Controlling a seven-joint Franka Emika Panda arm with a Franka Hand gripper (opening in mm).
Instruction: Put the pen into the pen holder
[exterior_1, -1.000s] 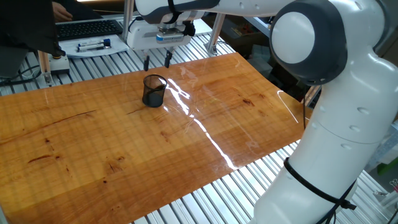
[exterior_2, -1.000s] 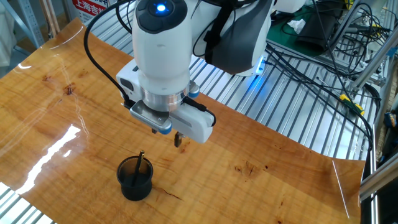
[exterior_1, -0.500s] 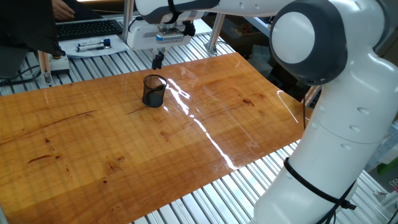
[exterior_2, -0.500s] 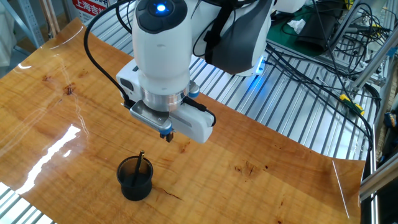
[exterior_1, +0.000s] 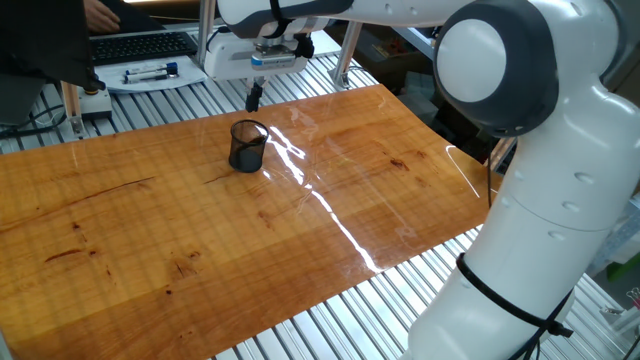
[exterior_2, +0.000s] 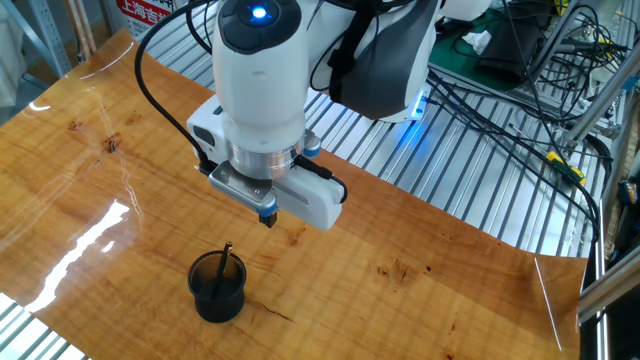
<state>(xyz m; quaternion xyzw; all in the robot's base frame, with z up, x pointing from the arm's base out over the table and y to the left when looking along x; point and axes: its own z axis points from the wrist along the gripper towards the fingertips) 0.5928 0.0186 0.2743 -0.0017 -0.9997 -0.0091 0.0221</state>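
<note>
Tool (exterior_2: 268, 217) closed and empty above the pen holder (exterior_2: 217, 287); pen (exterior_2: 224, 265) stands inside it.

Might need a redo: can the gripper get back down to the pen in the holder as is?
Probably yes. The gripper hangs shut above and beside the pen holder, nothing between them. The pen leans out past the rim, but the jaws must open first.

Glossy wooden table (exterior_1: 150, 230), black wire-mesh pen holder (exterior_2: 217, 287), glossy white plastic arm (exterior_1: 520, 150)
</note>
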